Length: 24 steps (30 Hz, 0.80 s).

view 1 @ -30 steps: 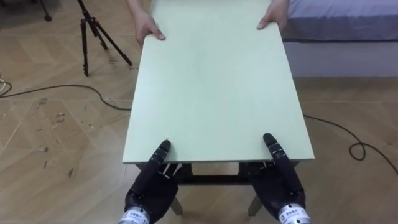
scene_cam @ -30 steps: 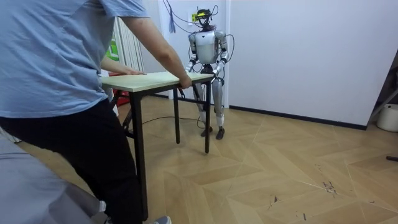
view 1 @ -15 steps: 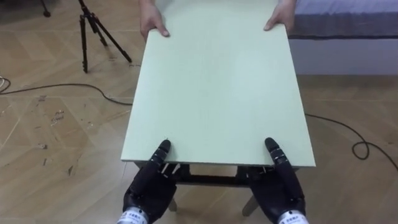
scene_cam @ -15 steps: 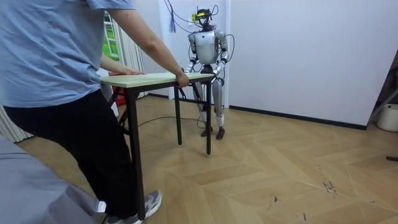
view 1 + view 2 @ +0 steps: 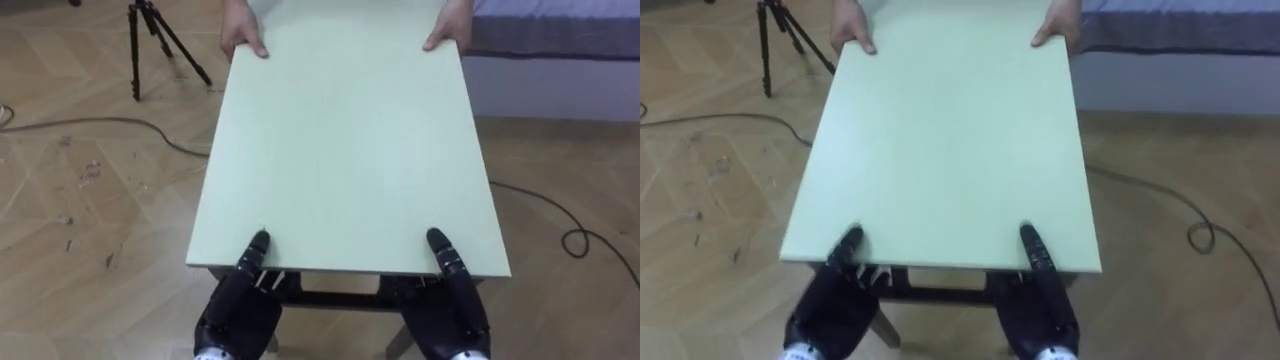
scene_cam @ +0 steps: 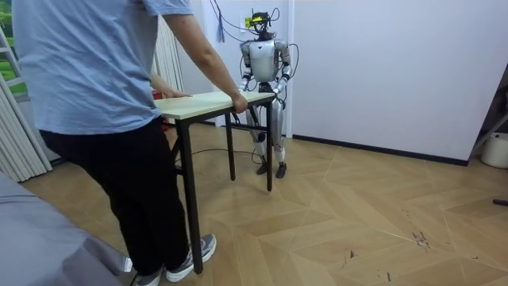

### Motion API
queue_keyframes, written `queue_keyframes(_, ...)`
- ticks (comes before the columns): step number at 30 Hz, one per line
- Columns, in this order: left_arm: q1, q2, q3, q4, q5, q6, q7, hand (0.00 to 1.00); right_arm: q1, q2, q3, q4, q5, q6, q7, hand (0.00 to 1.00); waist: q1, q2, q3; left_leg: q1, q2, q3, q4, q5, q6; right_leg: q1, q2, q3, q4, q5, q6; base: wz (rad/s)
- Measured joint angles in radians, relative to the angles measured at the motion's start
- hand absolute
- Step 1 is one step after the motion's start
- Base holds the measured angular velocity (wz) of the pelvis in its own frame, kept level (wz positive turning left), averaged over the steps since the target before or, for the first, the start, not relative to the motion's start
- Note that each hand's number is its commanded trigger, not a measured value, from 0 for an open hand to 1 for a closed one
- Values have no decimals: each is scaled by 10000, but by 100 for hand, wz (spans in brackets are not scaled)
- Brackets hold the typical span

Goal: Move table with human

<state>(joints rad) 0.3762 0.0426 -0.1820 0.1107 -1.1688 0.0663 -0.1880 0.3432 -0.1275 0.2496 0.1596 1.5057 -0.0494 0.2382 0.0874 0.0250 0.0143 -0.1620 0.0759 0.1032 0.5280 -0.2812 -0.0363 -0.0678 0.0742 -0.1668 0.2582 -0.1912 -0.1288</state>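
Observation:
A pale green table [image 5: 340, 150] with dark legs stands between me and a person. My left hand [image 5: 240, 310] and right hand [image 5: 450, 310] grip its near edge, thumbs lying on top and palms underneath. The person's hands [image 5: 243, 40] hold the two far corners. In the room view the person [image 6: 103, 95], in a blue shirt and dark trousers, stands at the near end of the table [image 6: 210, 100], and I stand upright at the far end by the white wall.
A black tripod [image 5: 150, 40] stands on the wooden floor at the far left. Dark cables [image 5: 100, 125] trail across the floor on both sides. A grey bed [image 5: 560, 50] lies at the far right, behind the person.
The person has stepped forward, and the table has shifted a little to the room view's right, towards me. Both my hands keep their grip on the near edge.

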Motion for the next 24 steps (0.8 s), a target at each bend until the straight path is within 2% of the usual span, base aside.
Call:
queue_keyframes(1,-18,-13,-7,-6,-53,0,-62,100,21,-28,2,-102,-52,-55,2,100,-31,66,3,-277,71,34,445,-82,-118,-318,-4,-206,47,40,-74,-3)
queue_keyframes(2,6,-25,-12,-5,-86,-3,-70,100,43,-37,6,-114,-84,-58,1,100,1,103,0,-372,250,86,1060,-171,-207,-356,2,-396,86,46,-98,-25)
queue_keyframes(3,166,-36,-12,-5,-201,-36,-105,100,68,8,9,-113,-258,-37,-68,100,33,223,-27,-215,462,81,2161,-272,-324,-324,29,-790,117,65,-143,-29)
queue_keyframes(4,219,-33,-24,-6,-294,-35,-129,100,67,11,8,-122,-312,-35,-80,100,-20,316,-32,-62,535,45,2554,-276,-337,-304,51,-975,122,79,-159,-5)
queue_keyframes(5,231,-11,-114,-6,-507,-30,-128,100,61,-29,-49,-199,-438,-38,-80,100,-154,533,19,359,593,-149,2915,-253,-377,-330,83,-1247,192,102,-178,43)
queue_keyframes(6,209,55,-209,-30,-599,-28,-134,100,57,-19,-145,-270,-541,-34,-74,100,-465,657,5,789,634,-307,2802,-197,-449,-521,74,-1477,366,126,-172,51)
queue_keyframes(7,204,56,-230,-69,-641,-29,-134,100,42,-26,-177,-328,-568,-20,-74,100,-564,707,14,1076,694,-311,2582,-158,-473,-695,72,-1536,501,127,-173,34)
queue_keyframes(8,176,66,-229,-146,-672,-37,-133,100,-6,-45,-197,-408,-583,-17,-75,100,-620,716,30,1566,689,-347,1624,-489,-630,-1045,38,-1580,821,147,-179,12)
queue_keyframes(10,-7,130,-232,-174,-671,-36,-124,100,-103,-46,-244,-480,-584,-15,-75,100,-717,717,43,2015,578,-246,-101,-1101,-521,-1586,-72,-1727,1051,368,-176,10)
queue_keyframes(12,-162,154,-231,-187,-684,-47,-118,100,-217,-23,-278,-482,-570,-21,-73,100,-775,709,49,2064,450,-254,-1018,-1251,-374,-1985,-182,-1803,1043,640,-179,9)
queue_keyframes(14,-325,150,-233,-188,-737,-65,-56,100,-337,37,-367,-459,-576,0,-72,100,-779,696,58,2050,303,-235,-1607,-1308,-267,-2345,-307,-1834,1019,975,-188,3)
queue_keyframes(16,-442,170,-232,-193,-735,-78,122,100,-420,174,-460,-321,-618,88,-71,100,-787,635,90,2036,111,-220,-1888,-1332,6,-2532,-471,-1821,1036,1223,-175,-3)
queue_keyframes(17,-500,173,-207,-192,-734,-81,266,100,-493,317,-566,-196,-674,195,-71,100,-774,506,86,1944,-92,-169,-1866,-1250,251,-2664,-586,-1684,1036,1420,-157,-20)
queue_keyframes(18,-510,177,-166,-192,-761,-99,304,100,-534,345,-614,-162,-699,339,-72,100,-732,406,74,1812,-256,-69,-1791,-1171,389,-2795,-702,-1552,999,1646,-161,-25)
queue_keyframes(20,-510,170,-171,-123,-799,-99,337,100,-519,367,-735,-156,-833,540,-71,100,-691,344,71,1634,-515,73,-1658,-1057,569,-2860,-853,-1341,875,1984,-115,-23)
queue_keyframes(21,-474,169,-170,-111,-876,-97,346,100,-499,418,-782,-157,-865,625,-71,100,-703,302,66,1494,-624,221,-1580,-991,675,-2889,-946,-1258,758,2243,-60,-25)
queue_keyframes(23,-458,167,-158,-105,-966,-101,369,100,-519,443,-843,-152,-905,754,-71,100,-750,246,43,1208,-766,349,-1460,-826,854,-3001,-1021,-1024,431,2797,498,-15)
queue_keyframes(24,-434,179,-172,-105,-1011,-101,378,100,-504,397,-867,-153,-902,869,-63,100,-799,290,25,1003,-774,374,-1488,-608,983,-3011,-1020,-722,80,3331,1286,6)
